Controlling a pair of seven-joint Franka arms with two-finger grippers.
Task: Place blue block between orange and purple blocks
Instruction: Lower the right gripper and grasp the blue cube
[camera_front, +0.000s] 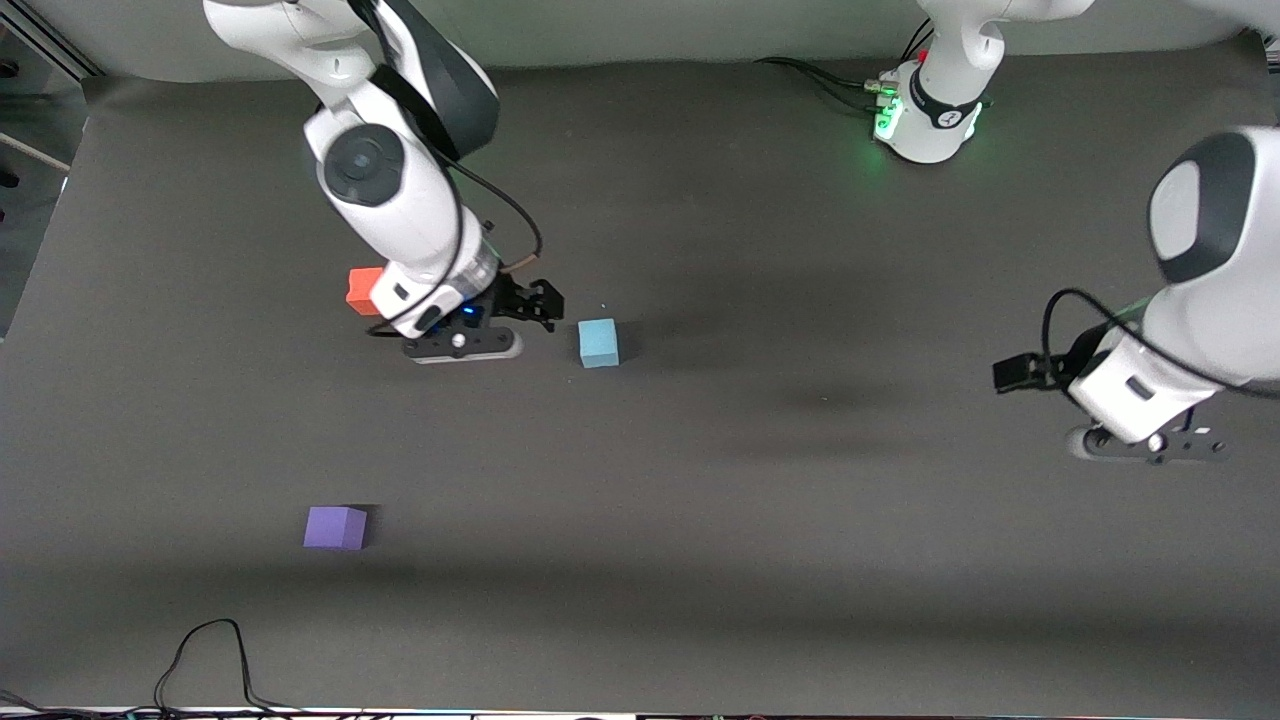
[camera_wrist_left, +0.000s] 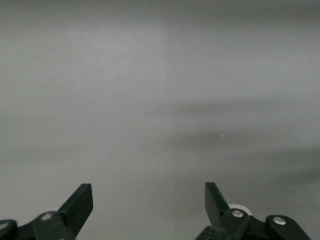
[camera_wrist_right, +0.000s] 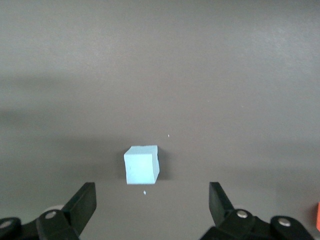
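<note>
Blue block (camera_front: 598, 342): loose on counter (camera_front: 760, 520). Right gripper (camera_wrist_right: 150, 200): jaws spread, lined up to grasp it. Left gripper (camera_wrist_left: 149, 200): spread, waiting, nothing near.

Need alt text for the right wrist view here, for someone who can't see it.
A light blue block sits on the dark grey table, lined up with the gap of the right gripper but not yet between its open black fingers. A sliver of the orange block shows at the picture's edge.
</note>
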